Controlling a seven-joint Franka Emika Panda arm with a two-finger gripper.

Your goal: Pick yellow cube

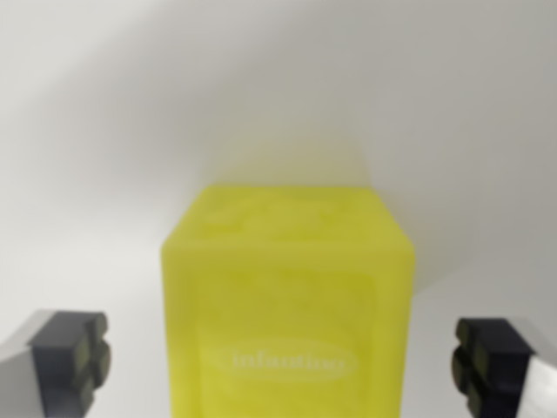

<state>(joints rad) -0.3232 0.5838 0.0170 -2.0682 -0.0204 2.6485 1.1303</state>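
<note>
Yellow cube point(287, 305) upright on white surface, oval logo blurred, perhaps lettering.

— Any text you can read from where you are?

— I see one mark only. It's on the near face of the cube point(287, 305), low down, roughly level with the claw point(283, 366) fingertips and midway between them: a pale word inside a pale oval outline.

— What does it say?

— I can't say for sure. It's blurred. It looks like a single lowercase word, maybe starting "in", but I won't spell it out.

— Anything on the fingers point(83, 357)?

— I read nothing there, and the cube's top face shows only faint relief I can't make out as letters.
</note>
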